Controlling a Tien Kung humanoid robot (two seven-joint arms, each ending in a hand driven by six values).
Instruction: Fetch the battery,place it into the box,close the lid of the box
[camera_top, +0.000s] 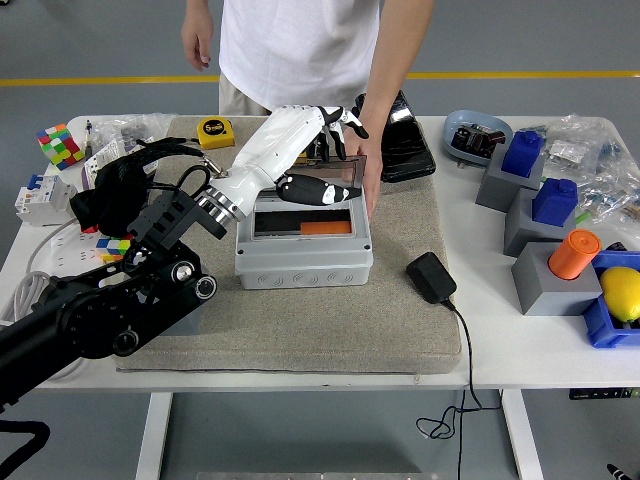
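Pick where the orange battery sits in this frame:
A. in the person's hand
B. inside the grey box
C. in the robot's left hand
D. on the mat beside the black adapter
B: the orange battery lies inside the grey box, while the left hand is raised over the box's far edge with fingers spread, holding nothing.

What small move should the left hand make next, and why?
Probably push the lid forward and down. An orange battery already lies inside the box, the left hand is raised at the upright lid's top edge, holding nothing, and a person's hand steadies the box's right side.
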